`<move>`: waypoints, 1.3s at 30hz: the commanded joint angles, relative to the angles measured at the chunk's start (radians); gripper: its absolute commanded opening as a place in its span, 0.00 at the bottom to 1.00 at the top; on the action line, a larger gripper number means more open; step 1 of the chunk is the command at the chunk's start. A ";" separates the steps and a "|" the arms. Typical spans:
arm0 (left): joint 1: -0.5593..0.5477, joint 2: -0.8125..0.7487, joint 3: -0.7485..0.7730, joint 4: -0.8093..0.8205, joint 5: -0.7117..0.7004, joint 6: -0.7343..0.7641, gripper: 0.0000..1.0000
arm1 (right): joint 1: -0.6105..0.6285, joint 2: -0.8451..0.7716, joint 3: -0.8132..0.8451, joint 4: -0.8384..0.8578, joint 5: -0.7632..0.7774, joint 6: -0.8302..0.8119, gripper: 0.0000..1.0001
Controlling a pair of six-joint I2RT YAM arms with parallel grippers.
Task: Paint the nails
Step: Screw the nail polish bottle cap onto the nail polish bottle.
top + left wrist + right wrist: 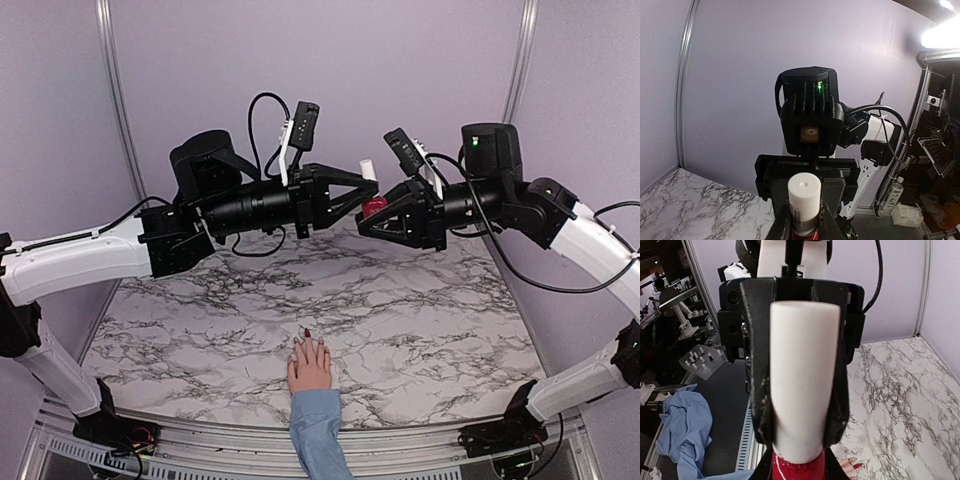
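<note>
A pale pink hand [309, 366] with a light blue sleeve [320, 432] lies flat at the table's near edge. Two of its nails [307, 333] are dark red; the others look pale. In the right wrist view one nail [858, 466] is dark red and the one beside it is red too. Both grippers meet in the air over the back of the table. My left gripper [365, 180] is shut on the white cap [804, 197]. My right gripper [376, 213] is shut on the dark red polish bottle [797, 471] below the cap [802, 375].
The marble tabletop [400, 300] has lilac walls behind and at both sides. The arms' bases and a metal rail [200, 455] run along the near edge. Outside the cell, a blue cloth [685, 430] and benches show in the right wrist view.
</note>
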 commanded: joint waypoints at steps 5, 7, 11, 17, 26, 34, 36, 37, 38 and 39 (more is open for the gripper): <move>0.019 0.057 -0.032 -0.110 0.248 0.007 0.01 | 0.011 -0.031 0.094 0.215 -0.169 0.015 0.00; 0.025 0.048 -0.024 -0.104 0.231 0.006 0.01 | 0.010 -0.030 0.089 0.196 -0.148 0.000 0.00; 0.034 0.020 -0.007 -0.094 0.174 0.001 0.09 | 0.010 -0.034 0.057 0.178 -0.104 -0.018 0.00; 0.040 -0.049 -0.005 -0.092 -0.027 -0.005 0.43 | 0.010 -0.046 0.020 0.145 0.038 -0.028 0.00; 0.023 -0.142 -0.060 -0.089 -0.263 0.003 0.49 | 0.010 0.006 0.042 0.020 0.407 -0.014 0.00; -0.027 -0.055 0.072 -0.187 -0.525 -0.045 0.50 | 0.010 0.042 0.067 -0.005 0.572 0.026 0.00; -0.040 -0.017 0.128 -0.247 -0.577 -0.058 0.49 | 0.012 0.048 0.070 -0.005 0.588 0.034 0.00; -0.045 -0.001 0.157 -0.268 -0.603 -0.066 0.49 | 0.011 0.050 0.069 -0.006 0.593 0.037 0.00; -0.049 0.012 0.167 -0.279 -0.622 -0.081 0.49 | 0.011 0.050 0.069 -0.005 0.600 0.042 0.00; -0.050 0.022 0.175 -0.281 -0.635 -0.094 0.49 | 0.011 0.052 0.069 -0.004 0.606 0.044 0.00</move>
